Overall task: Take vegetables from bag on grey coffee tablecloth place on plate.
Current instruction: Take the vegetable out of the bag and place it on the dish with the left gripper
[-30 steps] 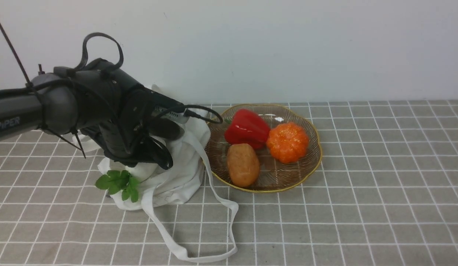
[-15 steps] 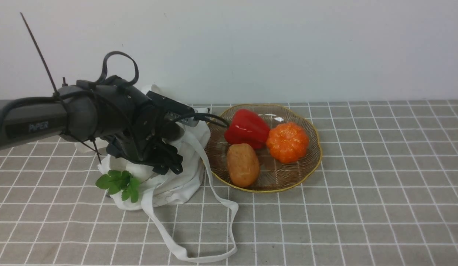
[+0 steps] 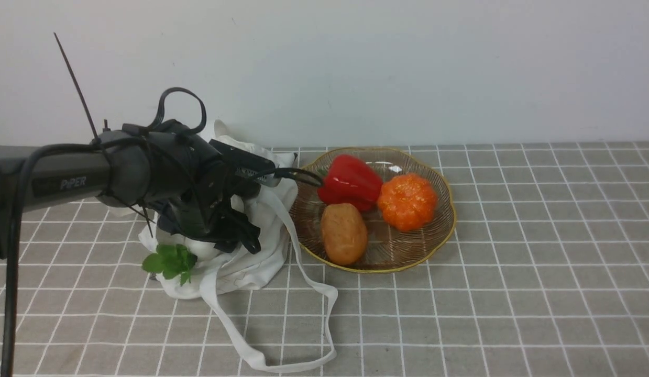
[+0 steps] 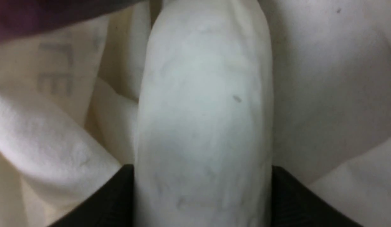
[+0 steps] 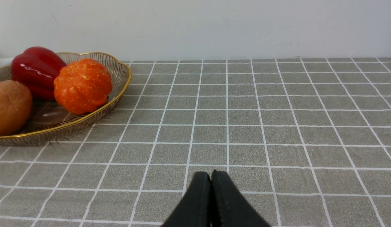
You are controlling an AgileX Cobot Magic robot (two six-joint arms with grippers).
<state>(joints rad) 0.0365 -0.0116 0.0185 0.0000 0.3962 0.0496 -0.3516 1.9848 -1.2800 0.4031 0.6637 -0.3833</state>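
I have little room in the bag (image 3: 253,262): its cloth folds crowd both sides of the radish (image 4: 203,104), with the eggplant (image 4: 31,15) close by. On the plate (image 3: 446,230) just beside, red pepper (image 3: 350,180), pumpkin (image 3: 408,201) and potato (image 3: 344,233) leave only the near-right part bare; the tablecloth (image 3: 539,235) right of it lies open.

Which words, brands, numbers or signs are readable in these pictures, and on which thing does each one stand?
"PiPER": pale letters on the side of the left arm, front view.
Faint grey print on the bag, left wrist view: too blurred to read.
No text shows on the radish, the plate or the tablecloth.
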